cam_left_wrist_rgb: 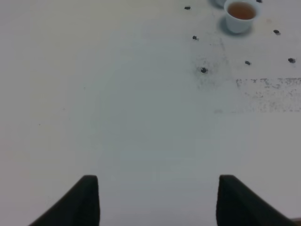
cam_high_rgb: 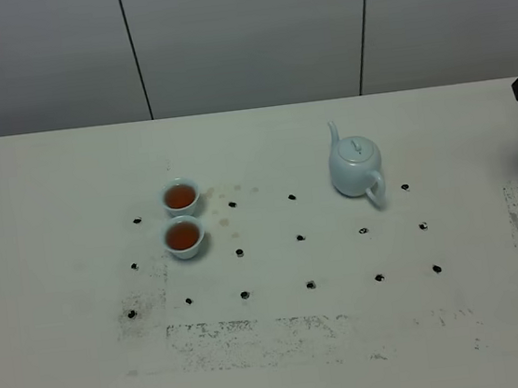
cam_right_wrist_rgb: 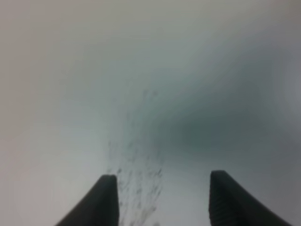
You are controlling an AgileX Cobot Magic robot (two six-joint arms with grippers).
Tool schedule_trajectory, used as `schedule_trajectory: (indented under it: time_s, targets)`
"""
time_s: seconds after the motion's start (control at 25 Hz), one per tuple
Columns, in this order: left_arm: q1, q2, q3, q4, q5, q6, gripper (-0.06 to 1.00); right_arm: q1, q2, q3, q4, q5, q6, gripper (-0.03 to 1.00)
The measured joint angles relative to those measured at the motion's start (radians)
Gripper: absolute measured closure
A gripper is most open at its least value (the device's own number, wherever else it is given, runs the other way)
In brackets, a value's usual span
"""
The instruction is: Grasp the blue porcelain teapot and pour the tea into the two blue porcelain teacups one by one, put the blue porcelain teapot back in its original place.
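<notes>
Hanging empty with jaws apart, your right claw (cam_right_wrist_rgb: 162, 188) sits well apart from the teapot (cam_high_rgb: 356, 166), which looks already set back. 2 cups (cam_high_rgb: 180, 196) hold tea far ahead of your open, empty left claw (cam_left_wrist_rgb: 157, 188).

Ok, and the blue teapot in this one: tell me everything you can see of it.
The blue porcelain teapot is pale sky-blue and glossy, looking like glazed ceramic. It has a round body, a small knobbed lid in place, a thin curved spout pointing up and away from the camera, and a loop handle toward the near right. It stands upright on the white table, among the black dot marks, well right of the cups. No gripper touches it.
</notes>
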Motion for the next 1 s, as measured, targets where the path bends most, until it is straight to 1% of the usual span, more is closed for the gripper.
schedule_trajectory:
  time_s: [0.16, 0.36, 0.44, 0.52, 0.6, 0.72, 0.84, 1.0]
  targets:
    - [0.0, 0.0, 0.0, 0.0, 0.0, 0.0, 0.43, 0.0, -0.004, -0.008, 0.022, 0.094, -0.022, 0.54]
    - [0.0, 0.0, 0.0, 0.0, 0.0, 0.0, 0.43, 0.0, -0.065, 0.002, 0.022, 0.171, -0.022, 0.54]
    - [0.0, 0.0, 0.0, 0.0, 0.0, 0.0, 0.43, -0.001, -0.119, 0.045, 0.022, 0.165, -0.022, 0.54]
    - [0.0, 0.0, 0.0, 0.0, 0.0, -0.001, 0.43, -0.002, -0.186, 0.12, 0.022, 0.135, -0.022, 0.54]
    - [0.0, 0.0, 0.0, 0.0, 0.0, -0.001, 0.43, -0.002, -0.27, 0.22, 0.022, 0.088, -0.022, 0.54]
    - [0.0, 0.0, 0.0, 0.0, 0.0, -0.001, 0.43, -0.002, -0.401, 0.344, 0.025, 0.05, -0.022, 0.54]
    - [0.0, 0.0, 0.0, 0.0, 0.0, -0.001, 0.43, -0.002, -0.54, 0.436, 0.035, 0.057, -0.022, 0.54]
    - [0.0, 0.0, 0.0, 0.0, 0.0, -0.001, 0.43, -0.002, -0.761, 0.56, 0.069, 0.099, -0.01, 0.54]
